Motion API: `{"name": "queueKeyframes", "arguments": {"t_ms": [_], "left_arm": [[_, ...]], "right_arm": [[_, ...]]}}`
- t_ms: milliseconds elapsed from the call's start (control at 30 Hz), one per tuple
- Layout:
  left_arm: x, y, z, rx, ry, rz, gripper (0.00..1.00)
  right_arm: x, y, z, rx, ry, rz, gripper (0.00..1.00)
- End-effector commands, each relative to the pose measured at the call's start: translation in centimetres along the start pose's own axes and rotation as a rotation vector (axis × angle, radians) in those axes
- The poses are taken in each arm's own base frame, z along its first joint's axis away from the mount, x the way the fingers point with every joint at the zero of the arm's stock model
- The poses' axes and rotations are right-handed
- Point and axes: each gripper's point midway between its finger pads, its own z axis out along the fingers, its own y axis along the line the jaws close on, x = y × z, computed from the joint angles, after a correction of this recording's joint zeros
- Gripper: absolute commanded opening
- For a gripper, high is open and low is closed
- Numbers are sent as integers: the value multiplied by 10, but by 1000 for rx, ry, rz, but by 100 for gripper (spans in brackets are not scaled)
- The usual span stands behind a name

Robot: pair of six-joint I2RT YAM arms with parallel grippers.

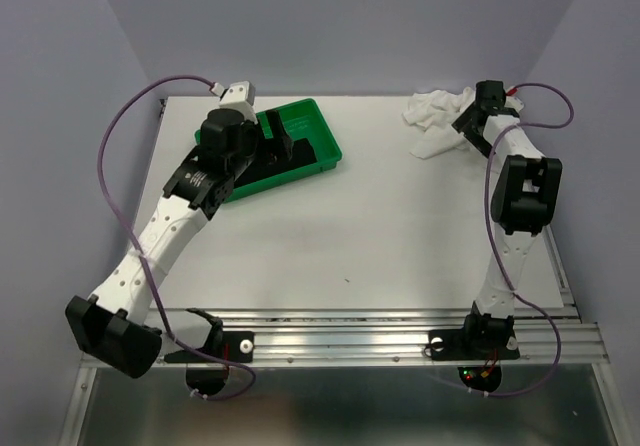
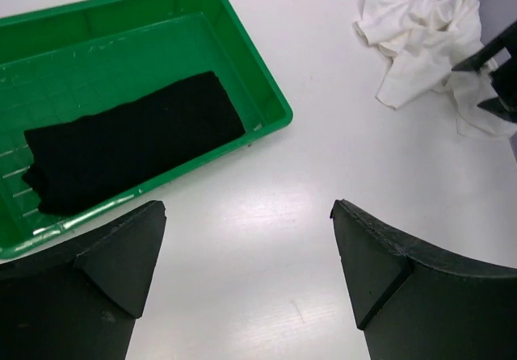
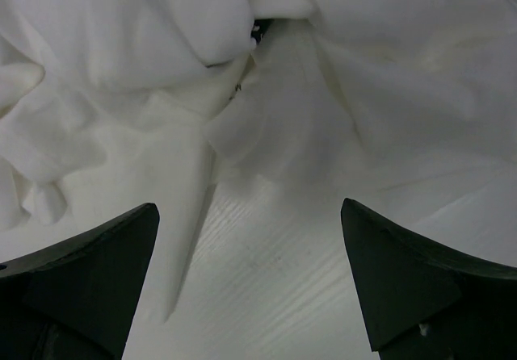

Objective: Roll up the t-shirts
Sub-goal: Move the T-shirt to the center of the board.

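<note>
Hovering over the crumpled white t-shirt at far right, nothing gripped yet.

Spotting the white t-shirt bunched in a heap by the far right corner of the table, and the black t-shirt lying folded flat inside the green tray at far left. Holding the right gripper spread wide just above the white folds, one loose flap trailing between the fingers. Showing the left gripper equally wide and empty up by the tray. Risking a pinch of one thin layer only, and so dragging the heap rather than spreading it. Risking, too, shoving cloth over the far edge, sitting so near it. Leaving plenty of bare table at centre and on the near side for flattening and rolling.
</note>
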Motion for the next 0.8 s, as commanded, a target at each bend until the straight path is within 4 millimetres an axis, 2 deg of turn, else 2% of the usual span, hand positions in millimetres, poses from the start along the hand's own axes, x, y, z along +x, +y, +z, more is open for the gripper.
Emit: {"name": "queueKeyframes", "arguments": {"t_ms": [0,33,67,133,167,200,233,267,300,367,400,433,467,500,533,567,600,633,667,700,733,767], "left_arm": [[35,2,-24,38,97,17,95],[35,-3,-35,77,94,12,95],[42,-4,-40,90,118,10,95],[44,-7,-53,116,122,5,95],[50,-8,-57,132,142,2,95],[49,-10,-64,146,137,-1,95],[53,-11,-67,156,149,-9,95],[54,-11,-69,162,150,-13,95],[55,-13,-71,170,149,-14,95],[56,-14,-74,182,149,-23,95],[57,-14,-74,183,151,-25,95],[59,-14,-74,183,153,-26,95],[61,-14,-72,186,158,-28,95],[62,-14,-71,188,157,-30,95],[63,-15,-70,193,158,-28,95],[64,-15,-67,201,151,-32,95],[64,-16,-66,202,148,-38,95],[64,-18,-64,212,144,-42,95],[64,-19,-63,215,143,-47,95],[63,-19,-61,214,143,-52,95],[63,-20,-59,216,147,-56,95],[63,-21,-58,218,149,-56,95]], "right_arm": [[-27,7,19,25,-71,63,100],[-39,10,21,22,-91,76,100],[-26,2,37,72,-64,57,100],[-30,5,44,84,-68,57,99],[-25,3,49,96,-54,48,98],[-18,-3,61,110,-32,45,89],[-17,0,62,97,-23,46,71],[-14,1,64,91,-12,41,70],[-13,2,64,83,-8,39,50],[-10,4,61,65,9,44,26],[-8,5,58,52,14,42,6],[-18,10,44,15,-2,48,1],[-21,14,39,-17,-12,37,1],[-5,15,35,-58,41,15,1],[-3,16,27,-82,53,7,1],[-13,23,-1,-127,31,9,1],[18,23,-7,-165,88,-32,1],[8,29,-42,-232,58,-33,1],[18,29,-57,-259,70,-47,1],[31,29,-72,-290,93,-63,1],[56,21,-98,-313,119,-95,1],[72,18,-112,-333,143,-111,1]]}}
